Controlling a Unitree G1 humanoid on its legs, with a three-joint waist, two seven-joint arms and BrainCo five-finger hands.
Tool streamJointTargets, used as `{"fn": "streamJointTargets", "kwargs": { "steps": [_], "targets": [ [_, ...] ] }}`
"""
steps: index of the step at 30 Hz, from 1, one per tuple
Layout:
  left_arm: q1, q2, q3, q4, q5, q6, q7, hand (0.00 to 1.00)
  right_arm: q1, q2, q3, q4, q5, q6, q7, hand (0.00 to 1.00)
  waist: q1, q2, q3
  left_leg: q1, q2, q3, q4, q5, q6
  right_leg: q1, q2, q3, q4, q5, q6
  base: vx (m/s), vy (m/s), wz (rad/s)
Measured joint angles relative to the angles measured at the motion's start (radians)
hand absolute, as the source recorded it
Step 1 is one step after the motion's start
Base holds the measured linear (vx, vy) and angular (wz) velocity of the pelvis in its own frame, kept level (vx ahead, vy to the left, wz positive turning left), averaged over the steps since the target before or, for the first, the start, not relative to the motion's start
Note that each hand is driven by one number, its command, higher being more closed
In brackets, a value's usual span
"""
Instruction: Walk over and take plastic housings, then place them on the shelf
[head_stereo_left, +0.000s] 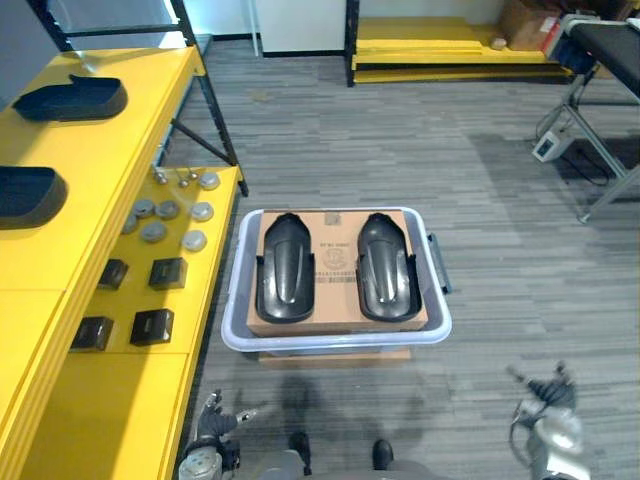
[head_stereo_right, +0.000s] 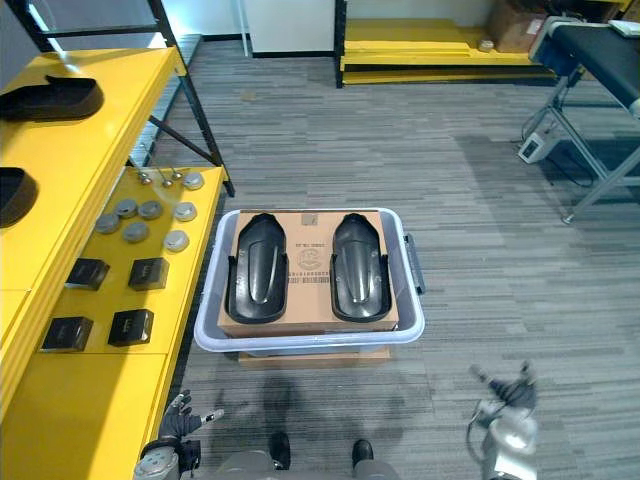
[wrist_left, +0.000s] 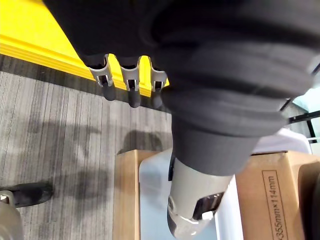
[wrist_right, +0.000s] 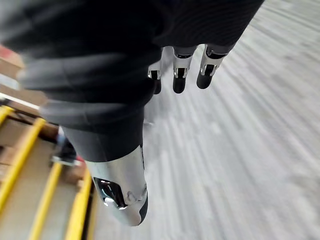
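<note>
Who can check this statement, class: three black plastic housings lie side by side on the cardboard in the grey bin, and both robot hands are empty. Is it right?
Not quite: the count is wrong. Only two black plastic housings lie side by side on the cardboard in the grey bin, as the left eye view shows. The left hand and right hand are empty.

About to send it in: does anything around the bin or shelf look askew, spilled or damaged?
Nothing stands out. The left housing and right housing lie parallel on the cardboard atop the bin; small parts on the shelf sit in tidy rows. Left hand and right hand are open, empty.
</note>
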Motion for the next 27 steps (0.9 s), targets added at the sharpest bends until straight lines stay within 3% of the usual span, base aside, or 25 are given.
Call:
{"fn": "streamJointTargets", "kwargs": {
  "steps": [5, 10, 13, 17, 19, 23, 27],
  "targets": [
    [0.000, -0.001, -0.010, -0.011, 0.000, -0.009, 0.001, 0.00, -0.072, -0.005, 0.051, -0.075, -0.096, -0.005, -0.028, 0.00, 0.002, -0.002, -0.009, 0.003, -0.002, -0.012, -0.025, 0.018, -0.001, -0.003, -0.002, -0.005, 0.000, 0.000, 0.000, -0.02, -0.006, 0.07],
    [0.016, -0.002, -0.040, -0.011, 0.000, -0.014, 0.002, 0.00, -0.152, -0.018, 0.197, -0.042, -0.142, -0.002, -0.027, 0.00, 0.006, 0.002, -0.014, 0.003, -0.007, -0.026, -0.051, 0.047, -0.001, -0.013, -0.007, -0.017, 0.010, 0.001, 0.001, -0.08, -0.009, 0.10],
    [0.020, -0.007, -0.053, -0.011, 0.000, -0.014, 0.002, 0.00, -0.237, -0.030, 0.269, 0.055, -0.159, 0.001, -0.026, 0.00, 0.005, 0.003, -0.013, -0.024, -0.018, -0.052, -0.090, 0.090, 0.003, -0.049, -0.013, -0.037, 0.010, 0.018, 0.006, -0.10, -0.001, 0.20],
    [0.018, -0.010, -0.078, -0.011, -0.003, -0.014, 0.004, 0.00, -0.331, -0.029, 0.333, 0.202, -0.180, 0.020, -0.027, 0.00, 0.036, 0.009, 0.002, -0.046, -0.023, -0.074, -0.122, 0.127, 0.004, -0.076, -0.017, -0.055, 0.008, 0.038, 0.009, -0.11, 0.003, 0.17],
    [0.012, -0.014, -0.078, -0.012, -0.005, -0.015, 0.007, 0.00, -0.416, -0.027, 0.354, 0.295, -0.183, 0.038, -0.029, 0.00, 0.055, 0.021, 0.037, -0.057, -0.030, -0.090, -0.140, 0.147, 0.001, -0.088, -0.021, -0.067, 0.008, 0.046, 0.013, -0.14, 0.009, 0.17],
    [-0.007, -0.027, -0.088, -0.021, -0.033, -0.023, 0.029, 0.00, -0.578, -0.026, 0.356, 0.466, -0.183, 0.074, -0.056, 0.00, 0.060, 0.047, 0.094, -0.127, -0.036, -0.129, -0.164, 0.198, 0.003, -0.146, -0.027, -0.101, -0.006, 0.077, 0.016, -0.12, 0.015, 0.25],
    [-0.012, -0.029, -0.092, -0.042, -0.055, -0.036, 0.049, 0.00, -0.658, -0.025, 0.358, 0.571, -0.181, 0.088, -0.068, 0.00, 0.070, 0.051, 0.129, -0.153, -0.040, -0.143, -0.169, 0.215, 0.013, -0.165, -0.032, -0.115, -0.011, 0.090, 0.016, -0.03, 0.006, 0.13]
  ]
}}
